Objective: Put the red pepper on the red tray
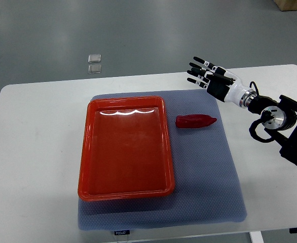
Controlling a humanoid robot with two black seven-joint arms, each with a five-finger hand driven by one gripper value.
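Note:
A red pepper [195,121] lies on its side on the grey mat, just right of the red tray [87,152], which holds nothing. My right hand [201,72] hovers above the mat's far right corner, up and to the right of the pepper, apart from it. Its fingers [197,66] are spread and hold nothing. The right arm comes in from the picture's right edge. No left arm shows.
A grey mat [209,177] covers the middle of the white table [32,152] under the tray and pepper. Two small clear squares [94,63] lie on the floor beyond the table's far edge.

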